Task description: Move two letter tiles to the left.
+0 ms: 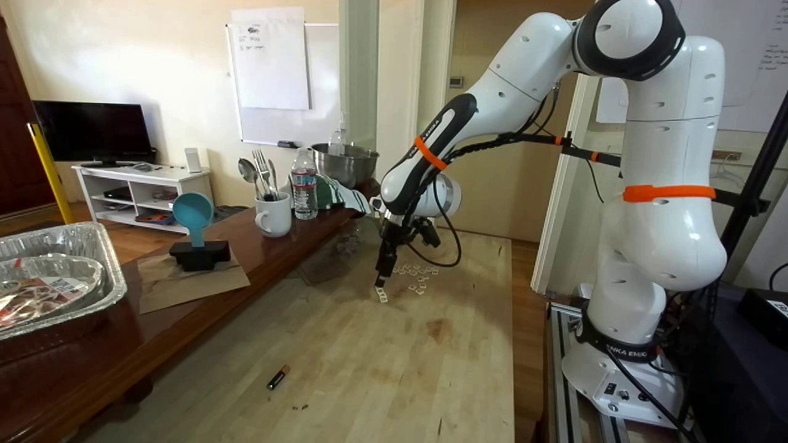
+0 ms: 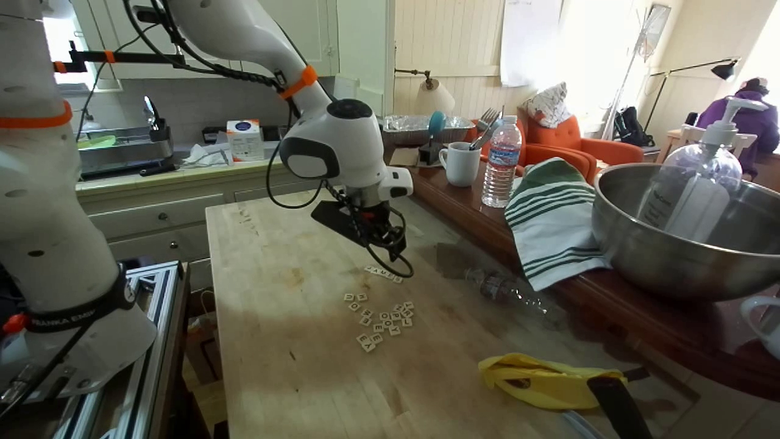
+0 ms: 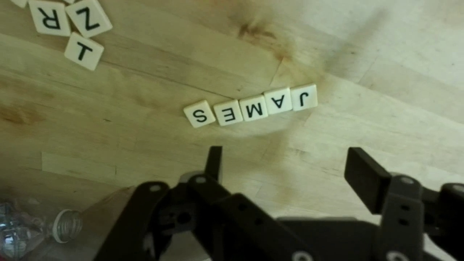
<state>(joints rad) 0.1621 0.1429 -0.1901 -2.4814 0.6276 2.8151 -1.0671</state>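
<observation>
In the wrist view a row of several pale square letter tiles spells JAMES upside down, from the S tile [image 3: 199,114] to the J tile [image 3: 303,96]. The E tile [image 3: 228,112] and M tile [image 3: 253,108] lie between, and the S sits slightly askew. Loose tiles such as the T tile [image 3: 84,51] lie at upper left. My gripper [image 3: 284,150] is open, with only tabletop showing between its fingers. It hangs low by the row's end in an exterior view [image 1: 380,283]. In another exterior view the row [image 2: 384,274] is partly covered by a cable, near the scattered tiles [image 2: 386,316].
A clear plastic bottle [image 2: 499,286] lies on the table beside the raised wooden counter [image 1: 184,326]. A battery [image 1: 278,377] and a yellow object [image 2: 542,381] are also on the table. A mug [image 1: 274,215], water bottle [image 1: 305,184] and steel bowl [image 2: 615,225] stand on the counter.
</observation>
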